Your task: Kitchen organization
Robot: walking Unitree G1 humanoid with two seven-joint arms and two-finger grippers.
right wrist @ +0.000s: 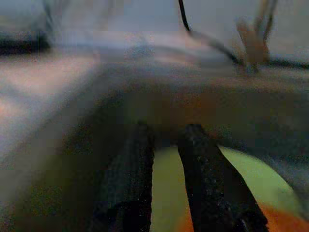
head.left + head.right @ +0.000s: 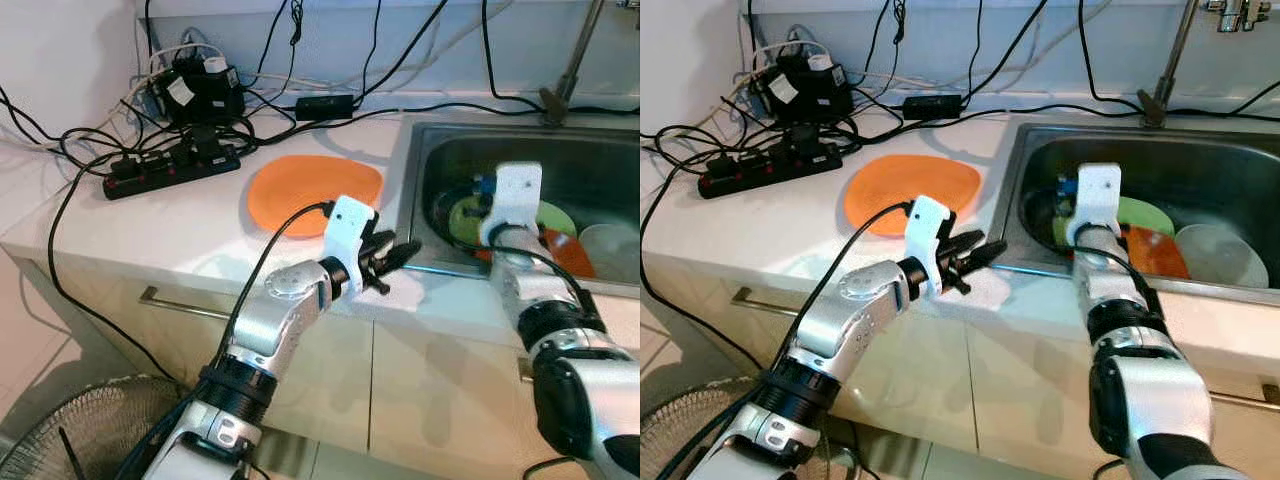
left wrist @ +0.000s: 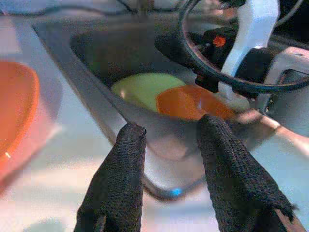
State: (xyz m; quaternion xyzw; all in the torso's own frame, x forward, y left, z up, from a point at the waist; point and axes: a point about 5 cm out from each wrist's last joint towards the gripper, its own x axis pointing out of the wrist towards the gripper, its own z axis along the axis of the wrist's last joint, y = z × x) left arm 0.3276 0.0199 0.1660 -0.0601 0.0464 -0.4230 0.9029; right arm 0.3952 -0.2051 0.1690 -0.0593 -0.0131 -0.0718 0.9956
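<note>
Dishes lie stacked in the steel sink [image 2: 1040, 150]: a green plate [image 2: 1145, 215] towards the near left of the basin, a smaller orange plate [image 2: 1155, 250] overlapping its near edge, and a pale grey bowl [image 2: 1220, 255] just beside them to the right. One more orange plate [image 2: 315, 190] sits flat on the white counter [image 2: 150, 230], just beside the sink's left rim.

The right gripper [image 1: 164, 159] points nearly level above the basin, over the green plate. Its two black fingers [image 1: 130, 179] stand a little apart with only a narrow gap between them, and nothing is caught in that gap; the wrist picture is blurred, so whether a fingertip touches the plate cannot be told. The left gripper [image 3: 166, 159] hovers above the near counter edge at the sink's left rim, aimed across at the dishes, fingers spread and empty.

Judging by this, the step in hand is going for the orange plate on the counter, with the right arm leaving the sink's dishes where they lie. That move calls for the fingers to straddle a rim, one above and one below, which is awkward where the plate lies flat.

Behind the counter plate, a black power strip [image 2: 170, 165] and a tangle of black cables [image 2: 300, 100] run along the wall, well apart from both arms. A fan grille [image 2: 70, 430] stands on the floor below.
</note>
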